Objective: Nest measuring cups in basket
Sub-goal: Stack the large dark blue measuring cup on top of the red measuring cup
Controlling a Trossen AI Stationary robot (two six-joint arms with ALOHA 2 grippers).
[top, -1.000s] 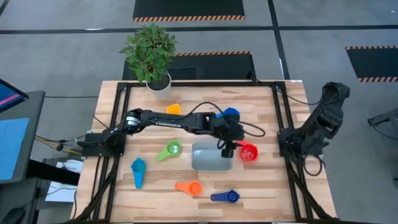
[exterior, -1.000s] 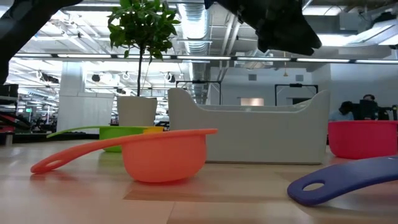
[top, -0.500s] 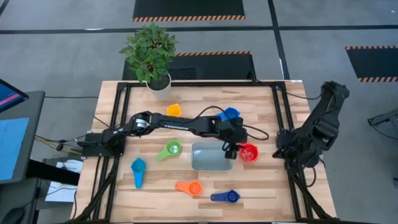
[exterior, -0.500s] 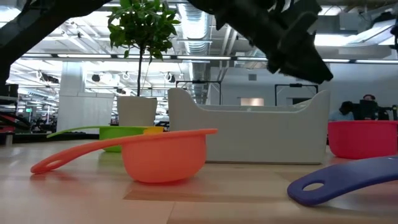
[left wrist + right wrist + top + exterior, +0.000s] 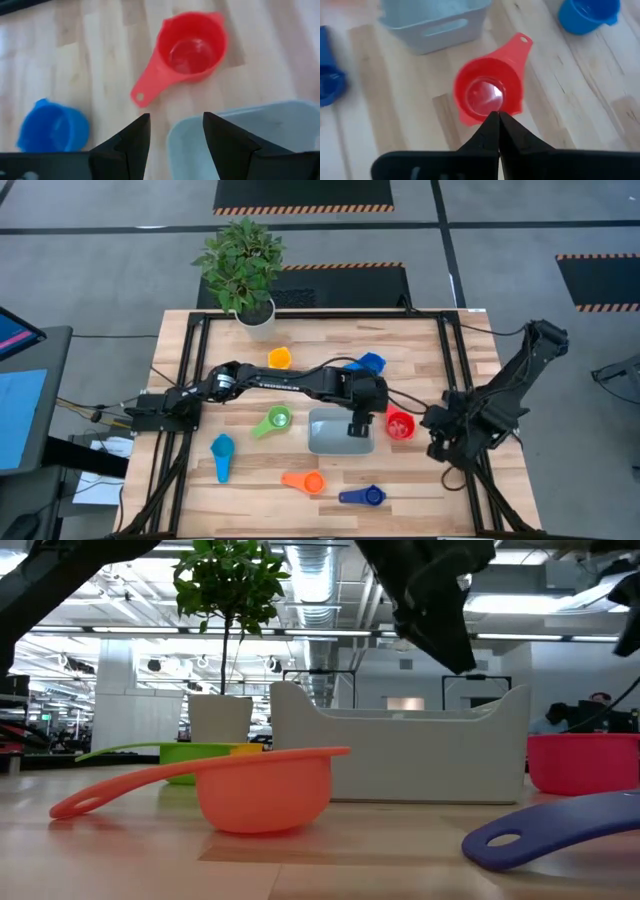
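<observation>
The left claw (image 5: 172,142), fingers apart and empty, hovers over the basket (image 5: 338,432); the red cup (image 5: 192,47) lies just beyond it. The right claw (image 5: 498,131) is pressed together above that cup.

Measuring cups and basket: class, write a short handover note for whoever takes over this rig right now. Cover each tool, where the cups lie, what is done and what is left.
Left tool: open, empty, above the basket's right end.
Right tool: shut, empty, just right of the red cup.
Basket: mid-table, no cup seen inside it.
Cups, all on the table: red cup right of the basket, blue cup behind it, yellow cup back left, green cup left of the basket, light blue cup front left, orange cup and dark blue cup in front.
Done: nothing nested yet.
Left: all seven cups to go into the basket.
</observation>
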